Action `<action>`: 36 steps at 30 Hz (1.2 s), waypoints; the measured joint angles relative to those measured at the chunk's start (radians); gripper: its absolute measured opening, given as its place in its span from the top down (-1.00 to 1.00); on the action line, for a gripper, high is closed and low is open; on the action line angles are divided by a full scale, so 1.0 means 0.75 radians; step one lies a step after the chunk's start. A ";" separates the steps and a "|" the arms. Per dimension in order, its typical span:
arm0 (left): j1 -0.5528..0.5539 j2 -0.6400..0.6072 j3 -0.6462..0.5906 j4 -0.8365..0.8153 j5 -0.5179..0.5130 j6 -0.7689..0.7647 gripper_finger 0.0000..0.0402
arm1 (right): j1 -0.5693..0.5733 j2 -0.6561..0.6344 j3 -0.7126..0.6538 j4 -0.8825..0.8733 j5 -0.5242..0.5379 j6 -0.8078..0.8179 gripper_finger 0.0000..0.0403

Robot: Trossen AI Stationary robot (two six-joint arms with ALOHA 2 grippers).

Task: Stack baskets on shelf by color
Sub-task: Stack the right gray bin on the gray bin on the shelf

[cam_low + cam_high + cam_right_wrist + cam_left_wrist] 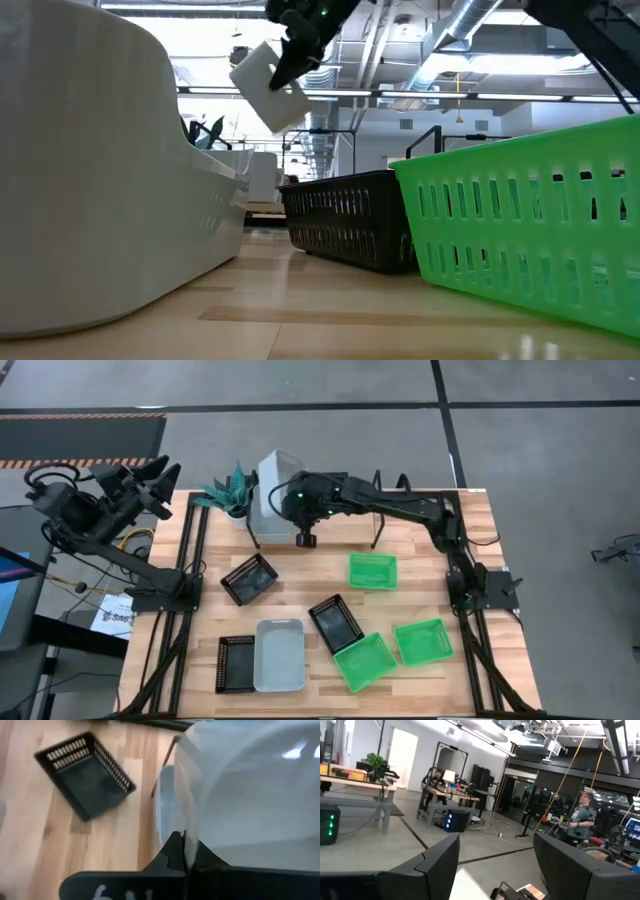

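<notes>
My right gripper (287, 496) reaches over the table's far left part and is shut on a translucent grey-white basket (271, 484), held in the air above the left end of the black wire shelf (402, 484). In the low view this basket (268, 85) hangs tilted. On the table lie three black baskets (248, 578) (336, 622) (234, 663), three green ones (372, 570) (422, 641) (364, 661) and another grey-white one (279, 654), which rests beside the near-left black basket. My left gripper (495, 865) is open, raised off the table's left side. My right gripper (185, 857) pinches the grey-white basket's side wall at its rim (186, 837) between the two fingers, one on each face of the wall. The basket is lifted clear and tilted, its body reaching out beyond the fingers over the shelf's left end.
A teal spiky plant (232, 492) stands at the far left, right beside the held basket. In the right wrist view a second pale rim (166, 800) shows below the held basket. Bare wood lies between the shelf and the loose baskets. A person stands in the room beyond.
</notes>
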 joint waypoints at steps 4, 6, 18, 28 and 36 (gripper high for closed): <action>0.000 0.000 0.000 0.001 -0.018 -0.015 -0.22 | 0.003 0.041 0.001 0.031 0.003 -0.008 1.00; 0.000 0.000 0.000 0.000 -0.046 -0.015 -0.22 | 0.003 0.056 0.003 0.053 0.007 0.010 1.00; 0.000 0.000 0.000 0.000 -0.058 -0.024 -0.22 | -0.002 0.129 0.001 0.050 0.012 0.079 1.00; 0.000 0.000 0.000 0.001 -0.058 -0.023 -0.22 | -0.001 0.143 -0.002 0.023 0.029 0.085 0.96; 0.000 0.000 0.000 0.001 -0.058 -0.020 -0.22 | 0.003 0.143 -0.002 -0.011 0.030 0.060 0.80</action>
